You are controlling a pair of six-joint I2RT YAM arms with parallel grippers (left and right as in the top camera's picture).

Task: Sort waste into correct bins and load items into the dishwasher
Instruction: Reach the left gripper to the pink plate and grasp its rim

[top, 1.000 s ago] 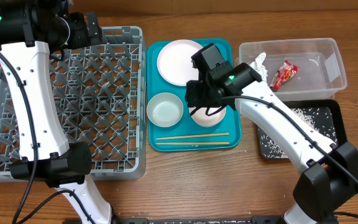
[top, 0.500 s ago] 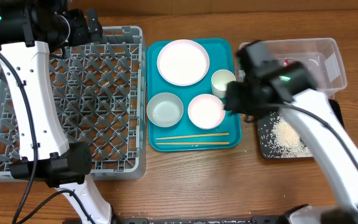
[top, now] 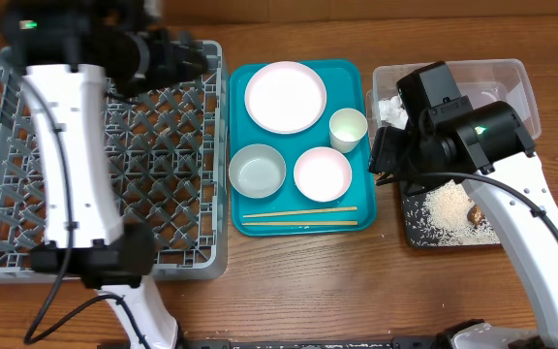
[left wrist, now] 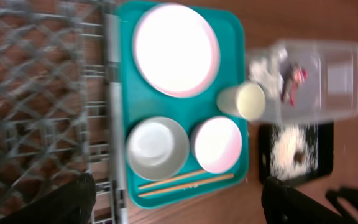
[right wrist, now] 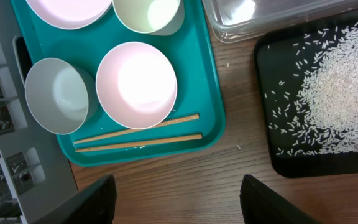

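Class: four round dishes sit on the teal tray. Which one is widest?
The big pink plate at the far end of the tray; the bowl, small plate and cup are narrower.

The left arm point(top: 61, 145) stands at 9 o'clock, wrist bent toward 3 o'clock, and the left gripper point(left wrist: 179, 186) is spread wide and empty. The right arm point(top: 541, 242) reaches from 5 o'clock toward 2 o'clock, with the right gripper point(right wrist: 178, 183) likewise parted and empty.

A brown wooden table point(top: 289, 281), evenly lit.
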